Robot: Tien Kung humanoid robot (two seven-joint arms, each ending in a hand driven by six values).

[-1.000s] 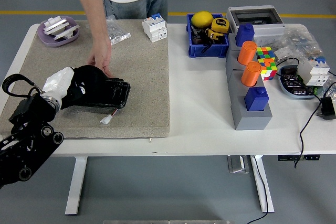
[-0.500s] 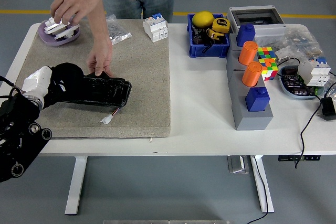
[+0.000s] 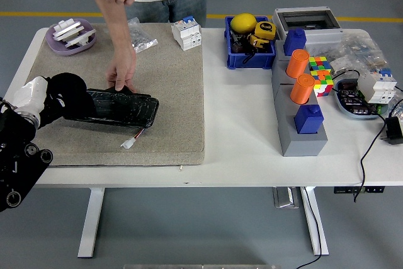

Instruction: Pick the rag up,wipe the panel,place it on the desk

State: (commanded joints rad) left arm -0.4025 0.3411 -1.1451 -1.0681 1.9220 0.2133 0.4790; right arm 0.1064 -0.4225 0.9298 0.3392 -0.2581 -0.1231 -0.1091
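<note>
Reaching in from the near left corner, the left hand [image 3: 63,89] pressed a black rag [image 3: 30,92] at the left end of the black panel [image 3: 116,106], fingers curled on the cloth, apparently mid-wipe. The panel lay flat on a beige mat [image 3: 170,92] covering the bench [image 3: 239,137]. Just beyond, a person's hand [image 3: 123,74] bore down on the panel's far edge, likely steadying it against the stroke. Bare mat lay open ahead and rightward; a purple dish [image 3: 70,37] sat farther back.
</note>
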